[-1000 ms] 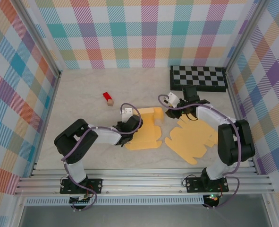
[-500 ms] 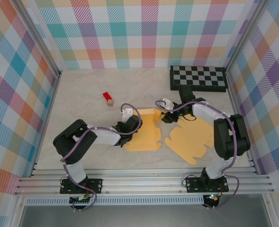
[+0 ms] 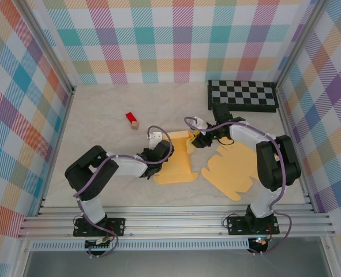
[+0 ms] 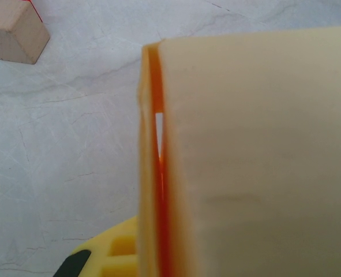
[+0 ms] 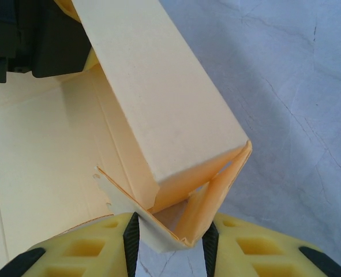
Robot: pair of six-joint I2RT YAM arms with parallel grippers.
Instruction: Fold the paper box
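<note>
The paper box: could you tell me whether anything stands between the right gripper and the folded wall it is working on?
Nothing visible does. The right gripper already straddles the corner of the paper box, its fingers on either side of the folded wall. A second flat cardboard sheet lies beside it, out of the way.

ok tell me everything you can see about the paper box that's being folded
The paper box is pale yellow-orange card, partly folded, lying on the table left of a second flat cutout. Its far wall is folded over double and stands raised. The left gripper pinches its left side; the right gripper's fingers straddle the wall's end corner.
</note>
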